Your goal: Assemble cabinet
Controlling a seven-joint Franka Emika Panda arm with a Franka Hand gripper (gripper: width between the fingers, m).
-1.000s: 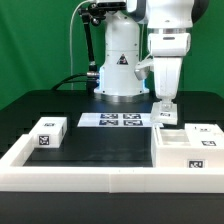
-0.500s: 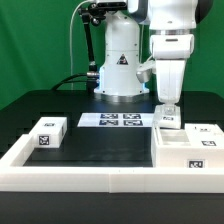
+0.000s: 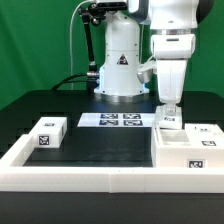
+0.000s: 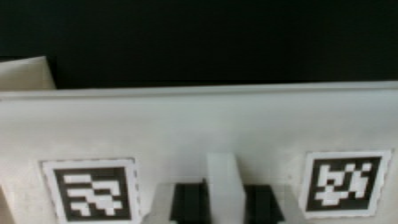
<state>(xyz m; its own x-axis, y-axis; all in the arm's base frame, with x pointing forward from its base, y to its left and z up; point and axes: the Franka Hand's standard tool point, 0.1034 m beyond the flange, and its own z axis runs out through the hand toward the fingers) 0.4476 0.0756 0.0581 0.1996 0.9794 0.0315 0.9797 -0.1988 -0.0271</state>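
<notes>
The jaws pinch a thin upright white part of a separate tagged piece, held at the cabinet body [image 3: 186, 142]. To the exterior view's left of that body, bare black desk [image 3: 105, 145] lies open.

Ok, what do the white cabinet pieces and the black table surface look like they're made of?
The small box and the larger cabinet body look like matte white plastic, possibly painted wood: even opaque white, no grain, no glare. Their black-and-white tags look like printed stickers. The table surface looks like a matte black mat or cloth, since it throws back almost no light.
</notes>
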